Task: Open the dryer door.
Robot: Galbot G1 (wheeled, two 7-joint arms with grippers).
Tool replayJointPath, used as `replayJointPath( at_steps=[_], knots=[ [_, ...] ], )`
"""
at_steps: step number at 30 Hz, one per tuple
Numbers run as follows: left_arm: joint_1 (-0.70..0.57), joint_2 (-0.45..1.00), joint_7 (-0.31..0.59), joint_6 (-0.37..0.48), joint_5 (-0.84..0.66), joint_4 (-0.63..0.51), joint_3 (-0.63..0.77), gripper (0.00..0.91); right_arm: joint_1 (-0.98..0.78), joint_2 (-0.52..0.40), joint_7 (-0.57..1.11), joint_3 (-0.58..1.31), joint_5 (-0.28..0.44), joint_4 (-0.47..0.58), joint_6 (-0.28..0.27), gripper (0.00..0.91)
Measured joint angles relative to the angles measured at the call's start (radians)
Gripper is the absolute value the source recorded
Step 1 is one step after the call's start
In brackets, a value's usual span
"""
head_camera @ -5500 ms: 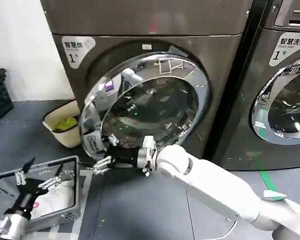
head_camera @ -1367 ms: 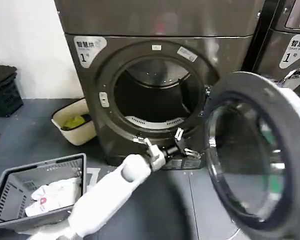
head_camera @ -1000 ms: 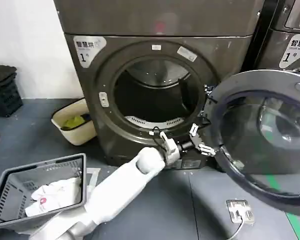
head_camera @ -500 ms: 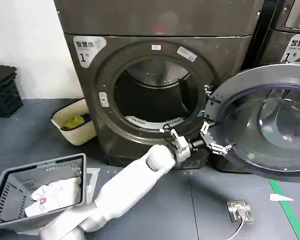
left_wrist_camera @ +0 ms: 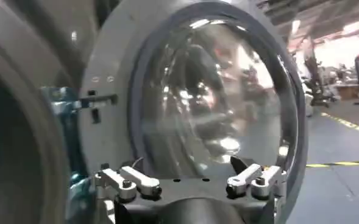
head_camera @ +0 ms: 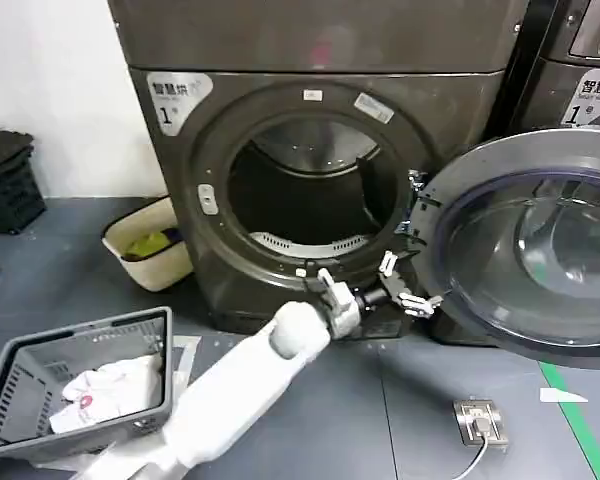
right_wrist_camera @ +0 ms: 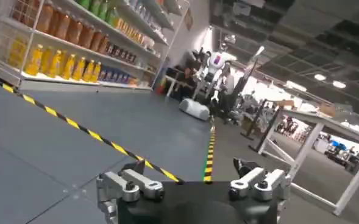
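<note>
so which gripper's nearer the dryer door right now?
Left. The left gripper, open, sits just off the lower hinge-side edge of the swung-open dryer door. The right gripper is turned toward an aisle of shelves, away from the door.

Your left arm reached forward and to the right, its gripper [head_camera: 404,287] with fingers [left_wrist_camera: 128,181] spread wide; your right gripper [right_wrist_camera: 191,182] likewise stood open.

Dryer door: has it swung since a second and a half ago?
No. The dryer door has stayed open, away from the dryer drum mouth, towards the neighbouring machine.
</note>
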State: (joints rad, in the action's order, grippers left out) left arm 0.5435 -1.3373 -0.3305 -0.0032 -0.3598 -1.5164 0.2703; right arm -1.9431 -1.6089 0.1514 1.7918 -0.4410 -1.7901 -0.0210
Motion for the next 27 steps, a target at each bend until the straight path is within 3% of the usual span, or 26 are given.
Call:
replayJointPath(
  at_steps=[9, 19, 27],
  knots=[
    [0.129, 0.117, 0.045, 0.087, -0.033, -0.17, -0.106, 0.907, 0.009, 0.0, 0.018, -0.011, -0.005, -0.009, 0.0, 0.907],
    [0.349, 0.227, 0.186, 0.178, -0.072, -0.341, -0.319, 0.907, 0.012, 0.0, 0.081, 0.023, -0.019, 0.04, 0.03, 0.907],
    [0.511, 0.242, 0.353, 0.312, -0.128, -0.455, -0.51, 0.907, 0.017, 0.0, 0.073, 0.062, -0.007, 0.09, 0.052, 0.907]
  ],
)
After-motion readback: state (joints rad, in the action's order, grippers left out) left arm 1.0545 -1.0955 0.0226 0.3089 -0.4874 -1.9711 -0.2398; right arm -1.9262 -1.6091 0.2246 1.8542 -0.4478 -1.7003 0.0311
